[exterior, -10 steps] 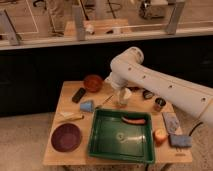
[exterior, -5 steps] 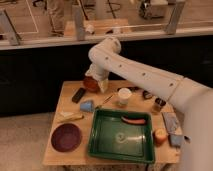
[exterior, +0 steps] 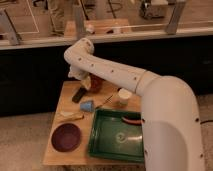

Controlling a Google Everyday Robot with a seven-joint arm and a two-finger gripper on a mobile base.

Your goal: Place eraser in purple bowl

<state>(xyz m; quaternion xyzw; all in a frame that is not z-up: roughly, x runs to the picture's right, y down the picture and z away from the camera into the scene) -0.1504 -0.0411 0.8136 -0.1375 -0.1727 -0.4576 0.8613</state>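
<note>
Camera view:

1. The desk [exterior: 55, 157] is a small wooden top standing in front of a dark counter wall.
2. The arm [exterior: 115, 75] is white. It enters from the near right, rises toward the far left, bends at an elbow and turns down toward the far-left part of the desk.
3. The gripper [exterior: 83, 80] hangs at the end of that downward section, over the far edge of the desk. It is just beside the orange-brown bowl [exterior: 96, 83] and just beyond the far end of the eraser [exterior: 78, 94]. Whether the gripper is spread or closed cannot be told, and whether it touches the eraser cannot be told either.
4. The eraser is a dark flat block lying on the desk at the far left, set at a slant. It is well apart from the purple bowl [exterior: 66, 137].
5. The purple bowl sits upright at the near-left corner of the desk, with nothing visible inside it.
6. A light blue wedge [exterior: 87, 105] lies just on the near side of the eraser. A yellowish item [exterior: 70, 116] lies between the wedge and the purple bowl.
7. A green tray [exterior: 102, 142] takes up the near-right part of the desk, and its right side is hidden by the arm. A red item [exterior: 132, 120] lies in the far part of the tray.
8. A white cup [exterior: 124, 95] stands upright beyond the tray, to the right of the orange-brown bowl.
</note>
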